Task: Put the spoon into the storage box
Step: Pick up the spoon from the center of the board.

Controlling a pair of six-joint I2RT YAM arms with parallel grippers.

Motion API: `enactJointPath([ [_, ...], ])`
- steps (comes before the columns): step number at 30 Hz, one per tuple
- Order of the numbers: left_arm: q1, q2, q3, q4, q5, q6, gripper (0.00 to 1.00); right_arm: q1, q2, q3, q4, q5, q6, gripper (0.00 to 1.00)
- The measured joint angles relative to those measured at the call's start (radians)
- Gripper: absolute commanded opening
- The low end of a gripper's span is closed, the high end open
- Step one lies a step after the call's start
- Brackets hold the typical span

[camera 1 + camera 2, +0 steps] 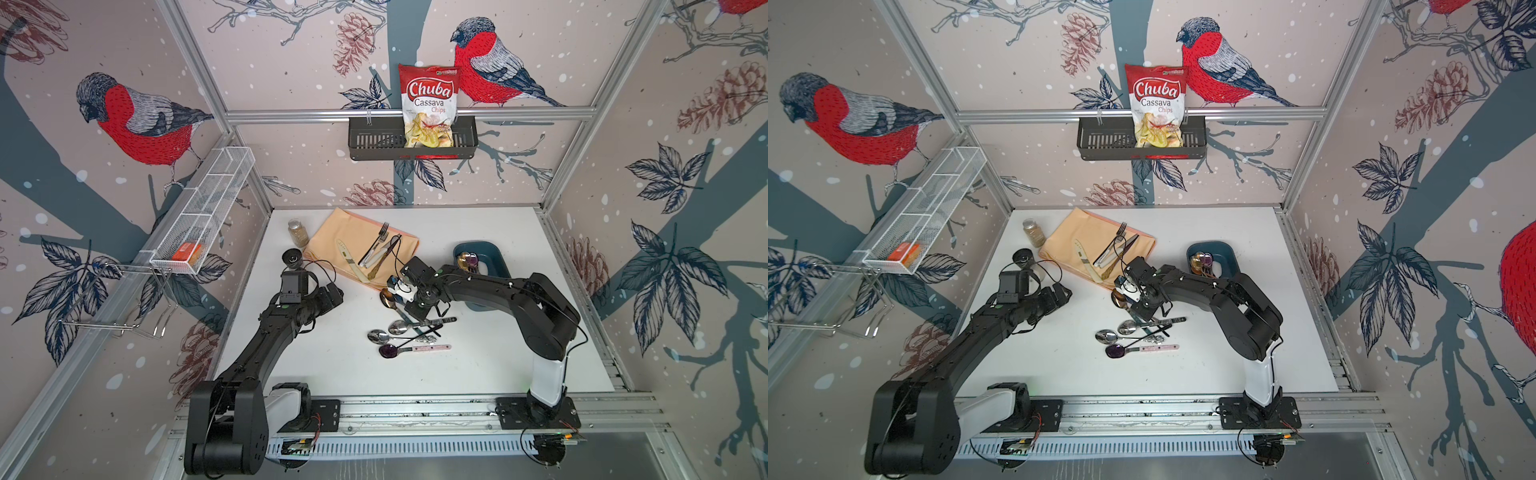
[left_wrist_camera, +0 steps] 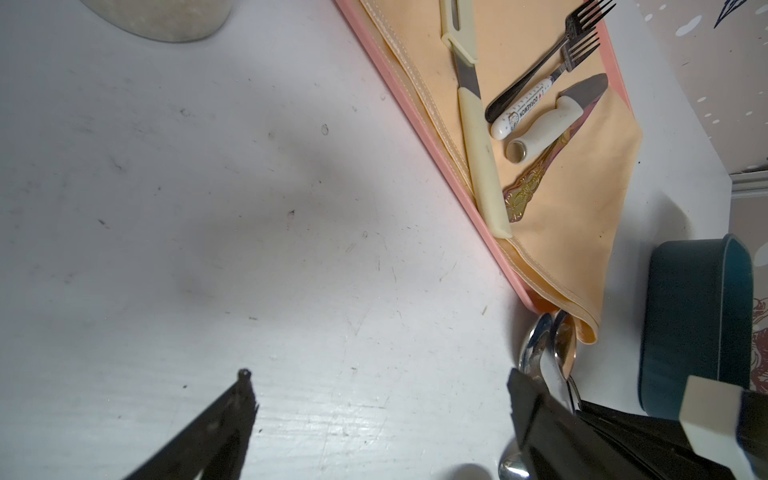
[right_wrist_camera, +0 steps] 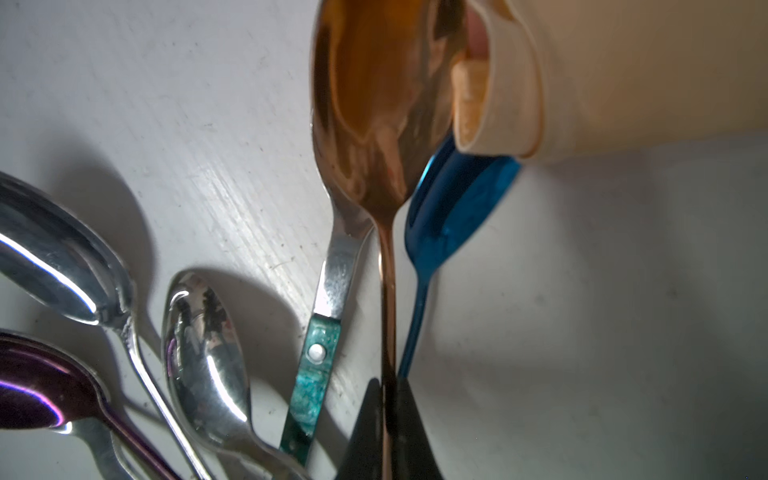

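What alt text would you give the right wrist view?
The right gripper is shut on the handle of a copper spoon, its bowl pointing away from the camera over the white table. A blue spoon and a teal-handled spoon lie close beside it, with silver spoons and a purple spoon farther off.

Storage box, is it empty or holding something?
Not empty: the storage box holds gold and purple spoons at its far end.
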Motion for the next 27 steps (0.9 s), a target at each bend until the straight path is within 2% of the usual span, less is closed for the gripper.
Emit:
enactJointPath([
  [27, 0.000, -0.004, 0.024, 0.000, 0.030, 0.010, 0.96, -0.001, -0.076, 0.002, 0.008, 0.011, 0.021, 0.01],
])
